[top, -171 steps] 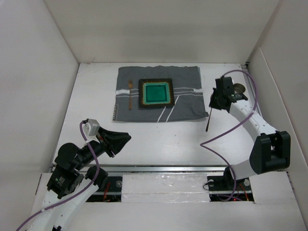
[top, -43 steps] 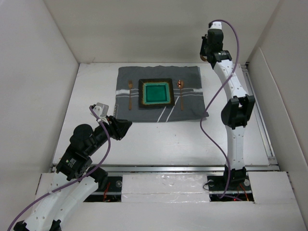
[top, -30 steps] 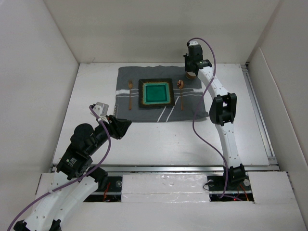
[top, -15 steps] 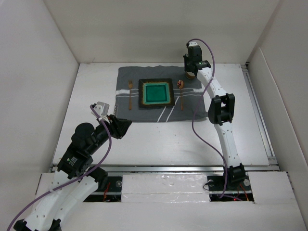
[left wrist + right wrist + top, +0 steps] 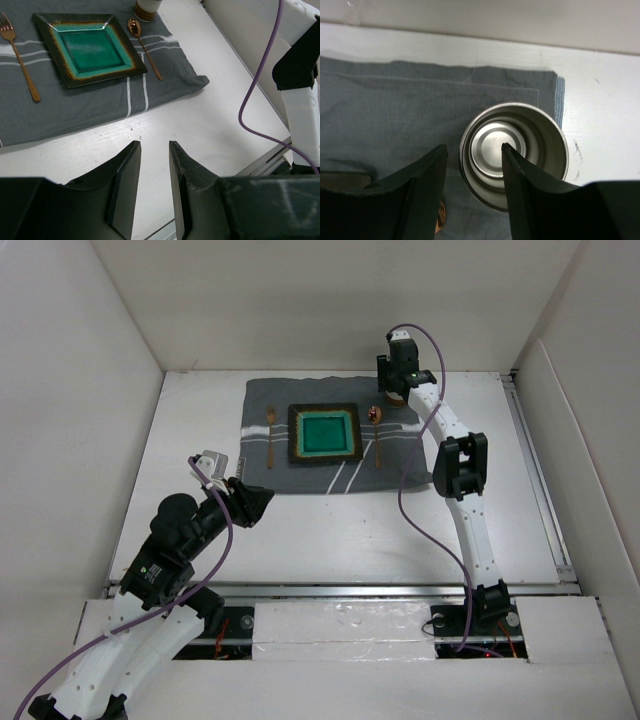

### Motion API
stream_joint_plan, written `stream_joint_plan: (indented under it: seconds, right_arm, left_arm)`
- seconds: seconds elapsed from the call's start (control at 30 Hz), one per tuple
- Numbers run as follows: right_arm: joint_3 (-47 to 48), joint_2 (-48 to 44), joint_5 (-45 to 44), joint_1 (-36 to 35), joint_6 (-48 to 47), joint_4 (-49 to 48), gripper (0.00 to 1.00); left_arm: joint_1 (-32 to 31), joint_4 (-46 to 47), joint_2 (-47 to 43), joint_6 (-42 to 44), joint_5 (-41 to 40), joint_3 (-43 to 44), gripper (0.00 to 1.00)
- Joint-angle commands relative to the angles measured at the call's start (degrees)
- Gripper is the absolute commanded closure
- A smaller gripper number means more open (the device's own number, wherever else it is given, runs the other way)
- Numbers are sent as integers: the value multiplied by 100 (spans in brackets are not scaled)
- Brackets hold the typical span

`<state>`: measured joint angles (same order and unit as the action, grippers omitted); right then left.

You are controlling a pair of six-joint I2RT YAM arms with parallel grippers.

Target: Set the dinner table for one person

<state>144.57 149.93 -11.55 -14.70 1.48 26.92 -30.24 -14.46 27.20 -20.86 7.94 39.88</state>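
While white walls box in the dinner table, the left gripper hangs open and empty above its near left. At the cloth's far right corner, the newly lowered right gripper straddles the cup's rim, jaws parted.

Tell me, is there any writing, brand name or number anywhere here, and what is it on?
There is some lettering on the cloth's left edge, too small to read in full.
A small pale sticker on the left arm: too small and blurred to read.
The green plate, fork, spoon, metal cup, white table: no marks visible.
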Motion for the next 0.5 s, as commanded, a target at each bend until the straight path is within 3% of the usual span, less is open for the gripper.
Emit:
stream_joint_plan:
  seconds: [0.0, 0.13, 0.3, 0.33, 0.43, 0.47]
  right_arm:
    - [-314, -744, 47, 2, 54, -607, 45]
    - [-912, -1465, 127, 2, 116, -1074, 32]
    - [-1291, -2719, -224, 2, 370, -1303, 22]
    - [-1370, -2915, -225, 2, 475, -1294, 0]
    - [-2237, -3992, -128, 2, 713, -1635, 0]
    - [-2980, -4328, -76, 2, 818, -1924, 0]
  left_arm:
    - [44, 136, 48, 21, -99, 38, 73]
    - [44, 127, 92, 30, -56, 38, 69]
    - [44, 92, 172, 21, -118, 73, 62]
    - [44, 118, 180, 30, -109, 73, 57]
    - [44, 154, 189, 21, -135, 108, 49]
    - [44, 136, 172, 21, -135, 108, 48]
